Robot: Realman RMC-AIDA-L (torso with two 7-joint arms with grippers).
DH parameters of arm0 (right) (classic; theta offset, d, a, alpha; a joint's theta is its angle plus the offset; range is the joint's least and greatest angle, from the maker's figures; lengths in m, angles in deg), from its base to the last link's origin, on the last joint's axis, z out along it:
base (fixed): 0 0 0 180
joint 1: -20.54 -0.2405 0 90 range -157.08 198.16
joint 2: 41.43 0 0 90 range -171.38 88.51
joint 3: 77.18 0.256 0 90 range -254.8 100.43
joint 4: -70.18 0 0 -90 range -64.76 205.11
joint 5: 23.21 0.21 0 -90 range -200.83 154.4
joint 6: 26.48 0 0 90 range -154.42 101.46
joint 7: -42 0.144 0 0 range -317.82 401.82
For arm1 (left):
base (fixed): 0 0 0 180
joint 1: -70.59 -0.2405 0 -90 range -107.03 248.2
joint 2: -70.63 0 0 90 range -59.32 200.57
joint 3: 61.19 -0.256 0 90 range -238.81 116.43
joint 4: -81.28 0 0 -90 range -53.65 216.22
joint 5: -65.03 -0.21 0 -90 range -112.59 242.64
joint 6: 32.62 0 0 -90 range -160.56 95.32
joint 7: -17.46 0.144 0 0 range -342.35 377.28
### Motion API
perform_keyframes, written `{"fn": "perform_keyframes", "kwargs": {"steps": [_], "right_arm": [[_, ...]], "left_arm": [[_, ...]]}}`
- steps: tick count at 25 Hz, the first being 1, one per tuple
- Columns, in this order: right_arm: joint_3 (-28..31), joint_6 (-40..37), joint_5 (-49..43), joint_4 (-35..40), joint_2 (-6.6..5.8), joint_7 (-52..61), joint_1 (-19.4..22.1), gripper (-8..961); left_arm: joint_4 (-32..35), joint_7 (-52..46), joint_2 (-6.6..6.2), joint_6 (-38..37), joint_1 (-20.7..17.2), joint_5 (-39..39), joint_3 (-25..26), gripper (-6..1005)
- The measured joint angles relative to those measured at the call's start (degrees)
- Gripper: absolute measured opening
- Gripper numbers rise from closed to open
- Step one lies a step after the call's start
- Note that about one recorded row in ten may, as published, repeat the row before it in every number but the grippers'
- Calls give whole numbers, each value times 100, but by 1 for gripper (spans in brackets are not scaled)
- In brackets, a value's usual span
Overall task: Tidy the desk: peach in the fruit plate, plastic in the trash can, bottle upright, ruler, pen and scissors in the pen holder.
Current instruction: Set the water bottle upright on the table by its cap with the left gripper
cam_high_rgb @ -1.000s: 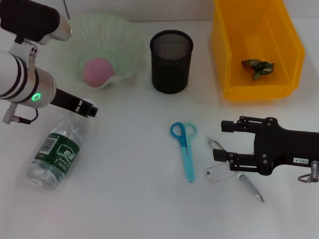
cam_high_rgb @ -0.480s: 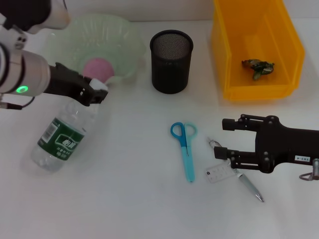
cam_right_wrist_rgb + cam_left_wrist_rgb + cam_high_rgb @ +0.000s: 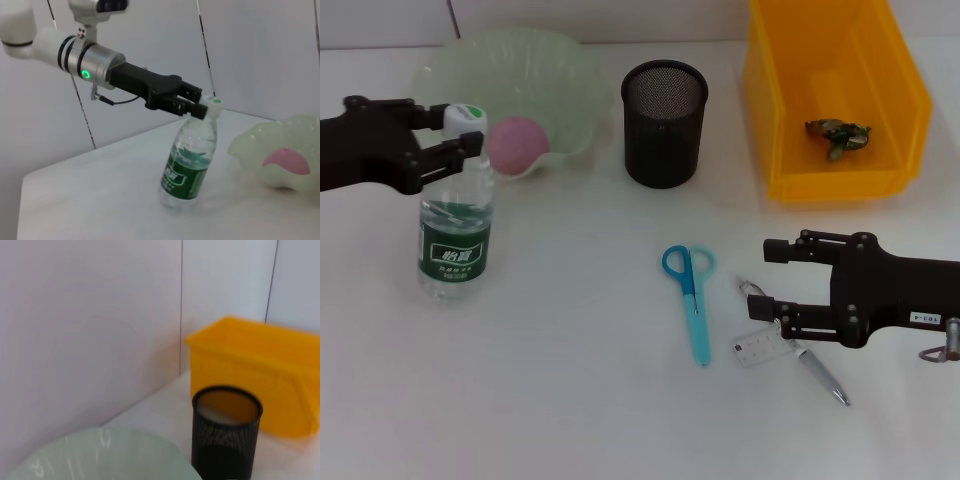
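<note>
white desk (image 3: 570,400): left gripper (image 3: 470,132) clamps tilted bottle (image 3: 455,235); right gripper (image 3: 772,280) spread.

The white worktop (image 3: 570,400) carries a bottle (image 3: 454,240), leaning with its white cap between the left gripper's fingers (image 3: 460,150). Just beyond those fingers sits the pale green fruit plate (image 3: 570,90), and next to it the black mesh pen holder (image 3: 663,125) and the yellow trash can (image 3: 840,185). Between the right gripper's fingers (image 3: 785,318) and the bottle lie the blue scissors (image 3: 692,300). The ruler (image 3: 757,348) and pen (image 3: 823,376) lie under the right fingers.
</note>
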Motion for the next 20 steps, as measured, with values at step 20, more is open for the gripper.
{"fn": "perform_keyframes", "kwargs": {"steps": [20], "right_arm": [[-26,1,-127,67,0,93,-24,723]], "left_arm": [[-1544,1899,23,-765,181,951,1219,430]]}}
